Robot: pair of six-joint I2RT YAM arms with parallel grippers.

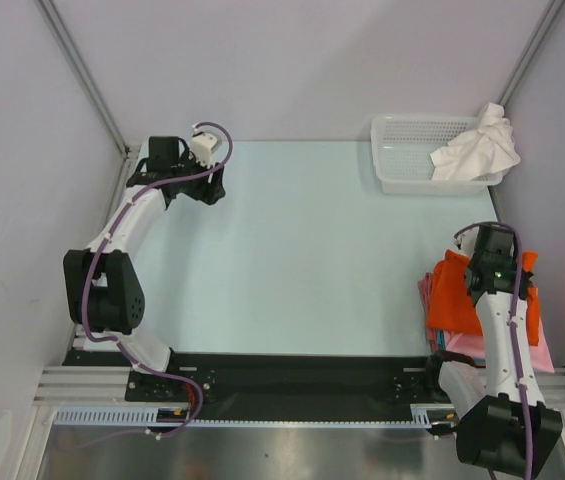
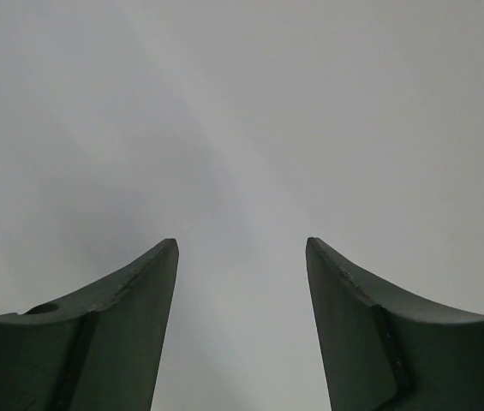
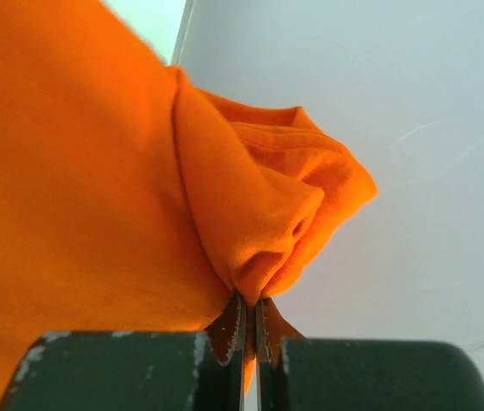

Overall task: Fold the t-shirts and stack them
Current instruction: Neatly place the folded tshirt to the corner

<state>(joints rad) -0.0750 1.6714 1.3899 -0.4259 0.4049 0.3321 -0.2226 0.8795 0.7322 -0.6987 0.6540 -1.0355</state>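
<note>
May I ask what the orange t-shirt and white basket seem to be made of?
The orange t-shirt looks like soft matte cloth: it folds and shows a stitched hem. The basket is probably white plastic, given its moulded lattice wall.

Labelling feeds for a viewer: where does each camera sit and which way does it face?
Top external: above, behind the bases, looking down at the table; both arms show.
Left wrist: on the left arm, facing a blank pale surface; open left end effector shows.
Right wrist: on the right arm, facing the orange t-shirt pinched in the shut right end effector.
Shared: top external and right wrist both show that orange t-shirt.
</note>
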